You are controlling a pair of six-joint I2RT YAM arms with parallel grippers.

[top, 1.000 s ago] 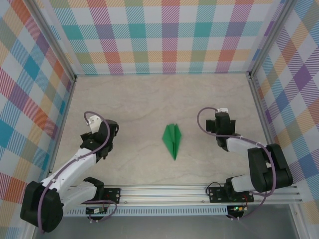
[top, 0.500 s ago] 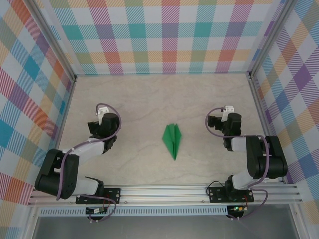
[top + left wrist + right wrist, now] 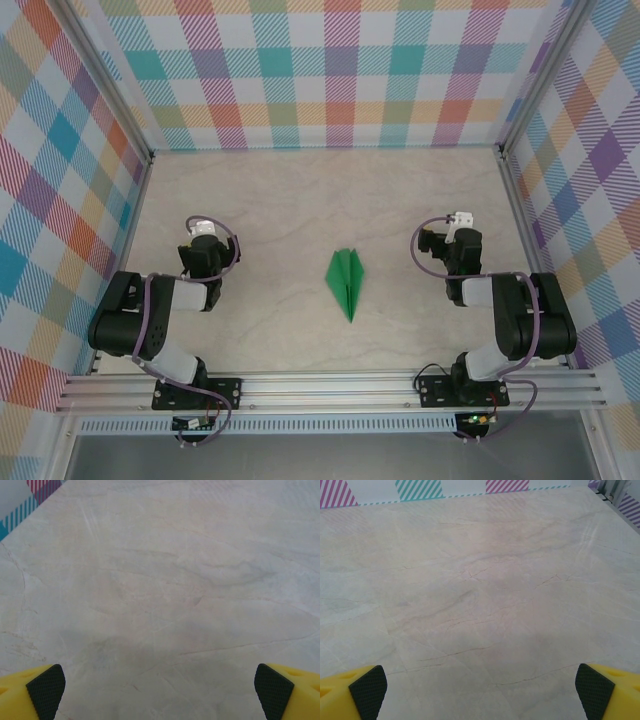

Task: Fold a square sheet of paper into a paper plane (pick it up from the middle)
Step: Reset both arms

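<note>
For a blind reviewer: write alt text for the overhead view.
A green paper plane lies on the marbled table, nose toward the near edge. The left tool and right tool flank it, holding nothing. Plaid walls surround them.

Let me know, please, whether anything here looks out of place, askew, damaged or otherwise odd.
Nothing stands out. The paper plane lies flat in the middle of the table, its nose toward the arms' bases. The left arm and right arm sit to either side, jaws open, touching nothing.
</note>
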